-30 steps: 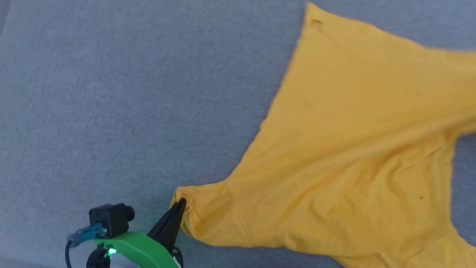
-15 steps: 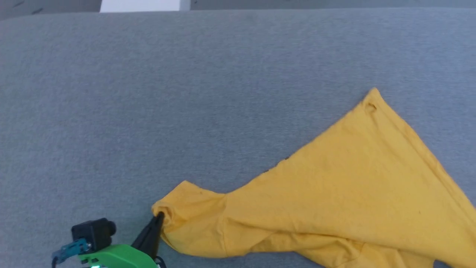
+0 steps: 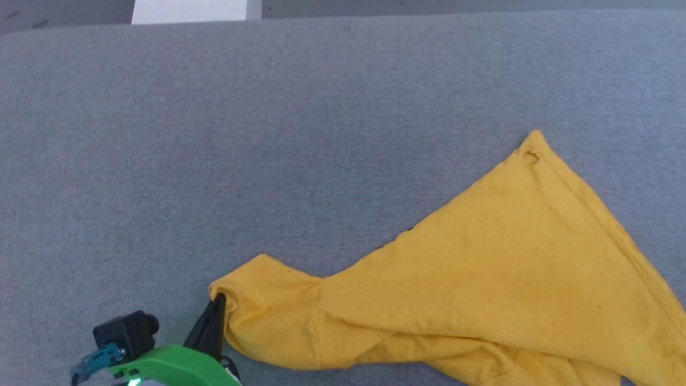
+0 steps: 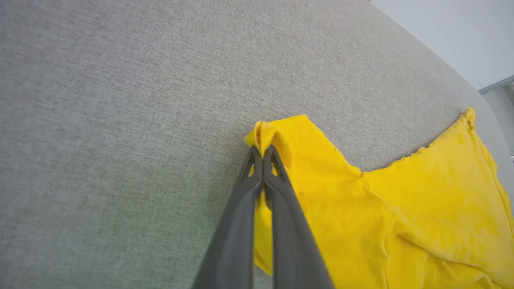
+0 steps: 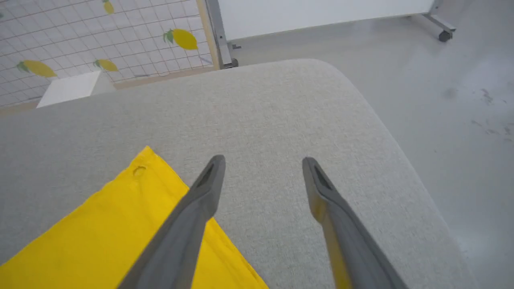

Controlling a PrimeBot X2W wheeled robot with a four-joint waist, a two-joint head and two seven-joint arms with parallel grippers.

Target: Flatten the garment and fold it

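Note:
The garment (image 3: 482,289) is a bright yellow shirt lying loosely spread on the grey padded table (image 3: 268,134), reaching from the lower middle to the right edge of the head view. My left gripper (image 3: 218,303) is shut on the garment's near-left corner, with a pinch of yellow cloth (image 4: 263,134) poking out past the tips in the left wrist view. A far corner (image 5: 140,168) of the garment lies flat on the table. My right gripper (image 5: 263,160) hangs open above the table just right of that cloth, nothing between its fingers.
The table's rounded far right corner (image 5: 341,80) drops to a grey floor (image 5: 441,100). A white block (image 5: 68,86) and a lemon-patterned tiled panel (image 5: 100,32) stand beyond the far edge, with a wheeled white board (image 5: 321,12) behind.
The head camera tilted up early on, shifting the whole picture. Since half a second ago my left gripper drew the held corner slightly left and farther away. The right gripper has opened.

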